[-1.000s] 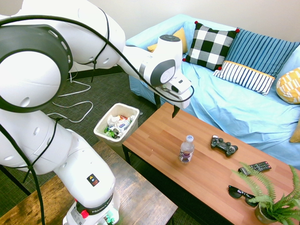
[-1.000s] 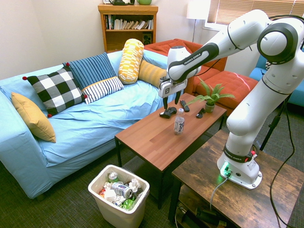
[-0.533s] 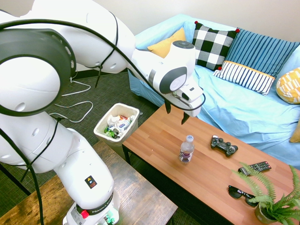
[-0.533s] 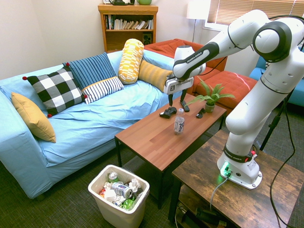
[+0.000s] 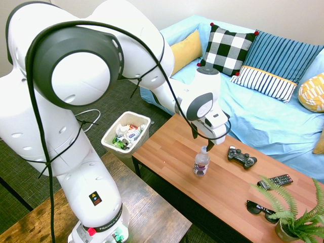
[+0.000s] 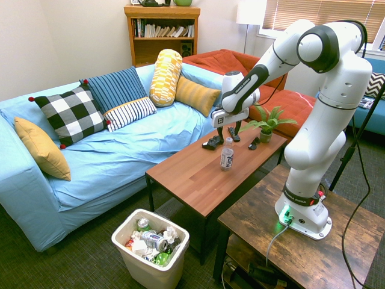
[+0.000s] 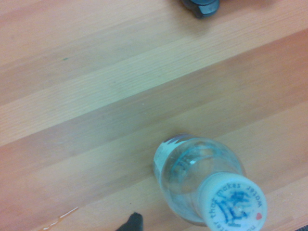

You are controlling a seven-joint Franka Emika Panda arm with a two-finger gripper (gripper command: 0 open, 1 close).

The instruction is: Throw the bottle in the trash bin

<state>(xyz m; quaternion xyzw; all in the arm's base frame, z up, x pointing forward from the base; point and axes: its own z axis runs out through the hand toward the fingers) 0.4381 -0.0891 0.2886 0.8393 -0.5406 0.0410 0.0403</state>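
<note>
In the living room, with the blue-covered sofa (image 6: pixel 108 162) along one long edge of the wooden coffee table (image 6: pixel 192 174), showed the bottle (image 6: pixel 227 158) upright near mid-length, nearer the opposite long edge. Hovered there with the gripper (image 5: pixel 202 142), jaws released and spread wide near the cap, grasping nothing. Included the black game controller (image 5: pixel 242 157) toward the sofa-side edge, plus the remote (image 5: pixel 275 181), sunglasses (image 5: pixel 262 210) and potted fern (image 5: pixel 293 217) toward one short edge. Had the trash bin (image 6: pixel 147 272) on the floor off the other short edge, partly filled.
</note>
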